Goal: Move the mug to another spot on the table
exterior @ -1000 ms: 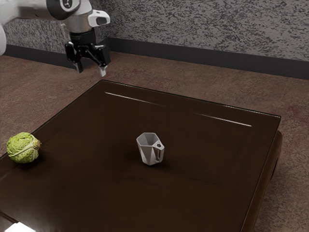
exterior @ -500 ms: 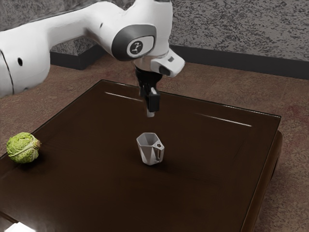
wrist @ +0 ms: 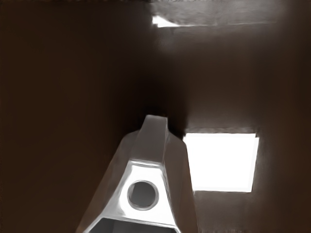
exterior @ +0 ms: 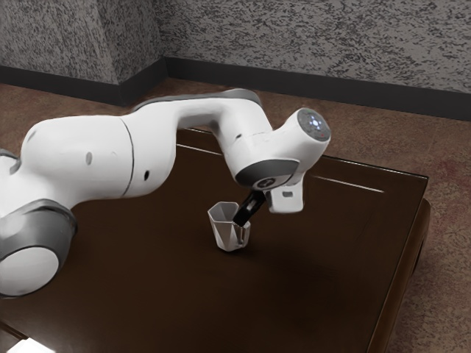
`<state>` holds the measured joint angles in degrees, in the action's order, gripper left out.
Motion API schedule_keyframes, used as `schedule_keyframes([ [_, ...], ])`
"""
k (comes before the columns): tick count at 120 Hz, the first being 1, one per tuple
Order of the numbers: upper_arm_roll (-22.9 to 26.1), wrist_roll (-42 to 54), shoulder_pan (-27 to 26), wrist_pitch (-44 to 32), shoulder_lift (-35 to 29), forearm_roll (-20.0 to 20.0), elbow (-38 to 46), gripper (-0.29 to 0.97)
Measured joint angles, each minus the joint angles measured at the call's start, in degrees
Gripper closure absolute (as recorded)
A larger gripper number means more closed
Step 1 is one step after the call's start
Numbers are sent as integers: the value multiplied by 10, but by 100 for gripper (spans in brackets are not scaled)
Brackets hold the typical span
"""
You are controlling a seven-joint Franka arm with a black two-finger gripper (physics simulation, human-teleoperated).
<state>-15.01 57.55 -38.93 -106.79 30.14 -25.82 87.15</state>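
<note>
At the exterior view's left, the white, thick-jointed robot arm [exterior: 96,158] is coming in low. It is stretching across the dark brown, glossy wooden table [exterior: 346,243] toward the exterior view's right, with its grey-banded elbow bending over the tabletop. Near the table's middle, the pale grey, faceted mug [exterior: 224,229] is standing upright on the wood, its open mouth facing up. Just to the mug's right in that view, the black two-finger gripper [exterior: 243,215] is slanting down from the arm's rounded white wrist. It is meeting the mug at its rim, on the handle side. The wrist is hiding most of the claw, so I cannot tell how far it is opening or whether it is gripping anything. Farther right, 1 thin bright streak [exterior: 353,185] is glinting on the tabletop near the table's far edge. Behind the table, the brownish floor [exterior: 59,110] is running up to a dark skirting board [exterior: 353,92] under a grey speckled wall [exterior: 331,37].

In the wrist view, the mug [wrist: 151,145] is showing from close above, right under the hand. Its flat, angular handle is pointing away from the camera, with 1 round hole piercing it. Beside the handle, 1 bright white square reflection [wrist: 221,162] is shining on the dark tabletop [wrist: 58,97].
</note>
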Motion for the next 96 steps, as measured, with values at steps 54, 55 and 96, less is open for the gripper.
schedule_keyframes([
  [54,0,152,39,-137,85,51,25,4],
  [55,0,154,40,-138,86,53,25,4],
  [96,-1,209,57,-167,95,95,21,22],
])
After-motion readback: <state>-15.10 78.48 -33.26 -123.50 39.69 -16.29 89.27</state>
